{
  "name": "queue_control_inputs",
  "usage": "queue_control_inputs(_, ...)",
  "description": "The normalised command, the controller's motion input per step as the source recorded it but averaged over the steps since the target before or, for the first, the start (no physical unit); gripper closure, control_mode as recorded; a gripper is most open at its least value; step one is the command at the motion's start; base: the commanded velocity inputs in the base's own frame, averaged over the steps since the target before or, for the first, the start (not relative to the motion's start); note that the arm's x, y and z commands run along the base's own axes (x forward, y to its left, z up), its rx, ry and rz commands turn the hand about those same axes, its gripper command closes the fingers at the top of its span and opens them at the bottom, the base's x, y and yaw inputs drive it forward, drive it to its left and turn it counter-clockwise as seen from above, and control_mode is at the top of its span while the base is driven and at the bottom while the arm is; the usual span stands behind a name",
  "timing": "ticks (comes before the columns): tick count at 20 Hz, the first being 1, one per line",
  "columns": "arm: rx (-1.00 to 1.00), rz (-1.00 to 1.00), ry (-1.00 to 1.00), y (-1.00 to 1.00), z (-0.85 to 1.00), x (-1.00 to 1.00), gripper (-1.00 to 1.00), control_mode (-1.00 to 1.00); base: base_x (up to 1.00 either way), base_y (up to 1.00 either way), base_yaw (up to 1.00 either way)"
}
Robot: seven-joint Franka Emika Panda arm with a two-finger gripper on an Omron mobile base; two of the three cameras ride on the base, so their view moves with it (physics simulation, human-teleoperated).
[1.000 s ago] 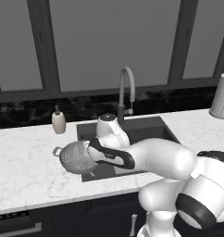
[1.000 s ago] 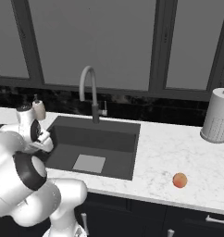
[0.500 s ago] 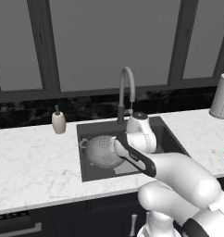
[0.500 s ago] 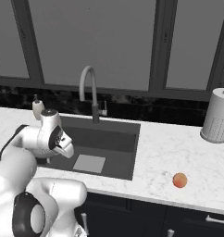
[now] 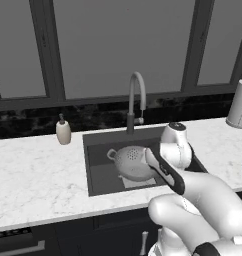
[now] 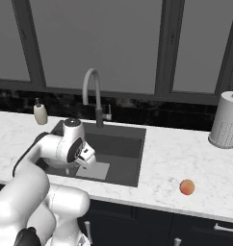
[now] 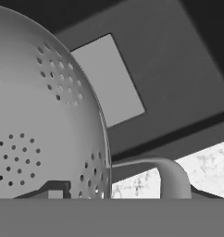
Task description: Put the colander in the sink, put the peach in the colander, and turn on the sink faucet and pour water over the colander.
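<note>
The grey perforated colander (image 5: 131, 161) hangs tilted above the dark sink (image 5: 99, 162), over the lighter square on its bottom. My gripper (image 5: 149, 161) is shut on the colander's right rim. In the hand view the colander bowl (image 7: 40, 120) looms close at the left, its loop handle (image 7: 168, 172) at the lower right, and one dark fingertip (image 7: 54, 189) sits inside the bowl. The pale square (image 7: 107, 81) of the sink floor lies beyond. The peach (image 6: 187, 187) rests on the counter right of the sink (image 6: 123, 146). The gooseneck faucet (image 5: 135, 100) stands behind the basin, with no water running.
A beige soap dispenser (image 5: 63, 132) stands on the marble counter left of the sink. A pale perforated cylinder (image 6: 226, 120) stands at the back right. My arm's bulk (image 6: 65, 149) covers the sink's left half in the right base view.
My arm has carried the colander rightward from the counter left of the sink to over the basin. The peach has not moved.
</note>
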Motion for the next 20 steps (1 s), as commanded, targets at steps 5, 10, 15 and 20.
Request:
queue_control_inputs(5,0.0,0.01,0.0,-0.3,-0.01,0.13,1.0,-1.0,0.0,0.0,0.0)
queue_control_inputs(10,0.0,0.04,0.0,-0.29,-0.15,0.1,1.0,-1.0,0.0,0.0,0.0)
queue_control_inputs(15,0.0,0.06,0.0,-0.23,-0.2,0.25,1.0,-1.0,0.0,0.0,0.0)
queue_control_inputs(20,0.0,0.04,0.0,-0.19,-0.23,0.39,1.0,-1.0,0.0,0.0,0.0)
